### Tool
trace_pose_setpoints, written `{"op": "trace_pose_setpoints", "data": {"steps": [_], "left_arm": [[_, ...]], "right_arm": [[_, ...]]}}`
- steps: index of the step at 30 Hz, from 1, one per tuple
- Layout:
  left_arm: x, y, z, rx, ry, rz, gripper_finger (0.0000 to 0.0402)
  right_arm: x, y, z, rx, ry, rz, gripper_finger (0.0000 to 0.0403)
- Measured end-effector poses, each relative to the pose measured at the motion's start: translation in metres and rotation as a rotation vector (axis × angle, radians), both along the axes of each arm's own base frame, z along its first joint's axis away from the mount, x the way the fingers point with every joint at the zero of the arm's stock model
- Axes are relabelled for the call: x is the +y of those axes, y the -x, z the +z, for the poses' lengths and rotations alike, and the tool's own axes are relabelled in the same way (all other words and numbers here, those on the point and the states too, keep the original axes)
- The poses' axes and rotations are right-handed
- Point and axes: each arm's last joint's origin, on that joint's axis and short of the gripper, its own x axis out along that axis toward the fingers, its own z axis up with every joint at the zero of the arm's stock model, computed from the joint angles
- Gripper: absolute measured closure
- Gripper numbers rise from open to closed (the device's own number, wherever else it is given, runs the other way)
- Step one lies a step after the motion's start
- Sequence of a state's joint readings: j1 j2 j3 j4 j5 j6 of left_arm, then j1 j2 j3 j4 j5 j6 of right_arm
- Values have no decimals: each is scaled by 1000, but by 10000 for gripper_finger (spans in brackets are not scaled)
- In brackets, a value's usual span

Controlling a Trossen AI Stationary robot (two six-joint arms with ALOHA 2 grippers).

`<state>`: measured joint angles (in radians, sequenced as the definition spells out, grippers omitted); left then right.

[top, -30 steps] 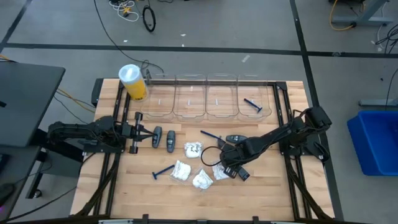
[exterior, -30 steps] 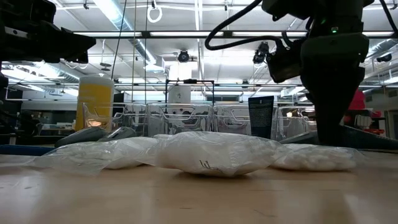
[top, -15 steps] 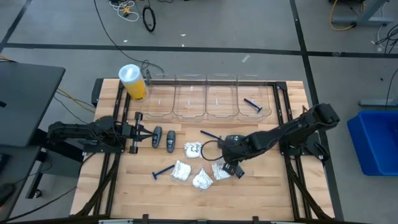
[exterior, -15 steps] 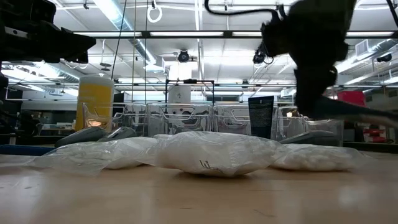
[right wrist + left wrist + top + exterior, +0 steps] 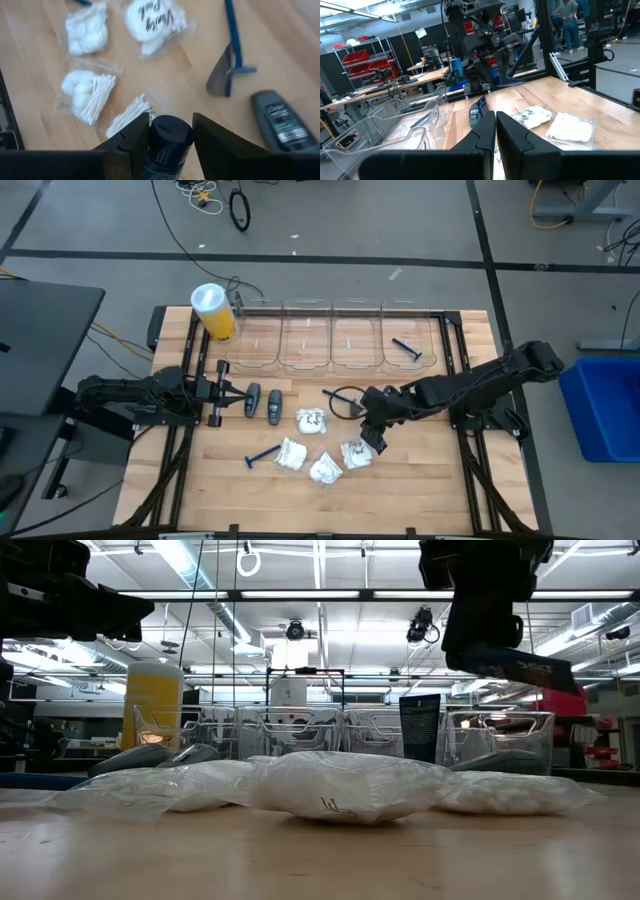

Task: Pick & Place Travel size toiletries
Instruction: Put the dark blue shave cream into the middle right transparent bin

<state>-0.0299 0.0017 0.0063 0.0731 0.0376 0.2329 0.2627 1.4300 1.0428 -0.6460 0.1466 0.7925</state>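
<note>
My right gripper hangs over the packets, shut on a small dark bottle. Under it on the wood lie several white packets, a blue razor and a dark grey bottle, lying flat. Two more dark grey pieces and another razor lie farther left. My left gripper waits shut at the table's left side, level above the wood. My right gripper pinches the small dark bottle between its two fingers; the bottle's round cap shows between the fingertips. The fingers slant down from the table's right side. The bottle is lifted clear of the table and sits tilted in the hold.
Four clear bins stand in a row along the far edge; the rightmost holds a blue razor. A yellow cylinder with a white lid stands at the far left corner. Bare wood lies along the near edge.
My right gripper has risen with the dark bottle and drawn back toward the far edge, tipping less steeply downward. The bottle, then low beside the packets, now hangs well above them. The packets have stayed where they were.
</note>
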Motion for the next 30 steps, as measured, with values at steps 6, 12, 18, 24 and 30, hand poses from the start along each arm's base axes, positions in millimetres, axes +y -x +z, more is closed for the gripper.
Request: {"op": "trace_pose_setpoints", "data": {"steps": [6, 12, 18, 24, 30], "left_arm": [[0, 0, 0, 1, 0, 0, 378], [0, 0, 0, 0, 0, 0, 378], [0, 0, 0, 0, 0, 0, 377], [0, 0, 0, 0, 0, 0, 378], [0, 0, 0, 1, 0, 0, 377]], "right_arm": [[-16, 3, 12, -58, 60, -61, 257], [-32, 3, 20, -95, 84, -78, 258], [-47, 4, 28, -140, 108, -91, 258], [-69, 8, 39, -198, 154, -141, 258], [-89, 12, 46, -220, 197, -170, 259]]}}
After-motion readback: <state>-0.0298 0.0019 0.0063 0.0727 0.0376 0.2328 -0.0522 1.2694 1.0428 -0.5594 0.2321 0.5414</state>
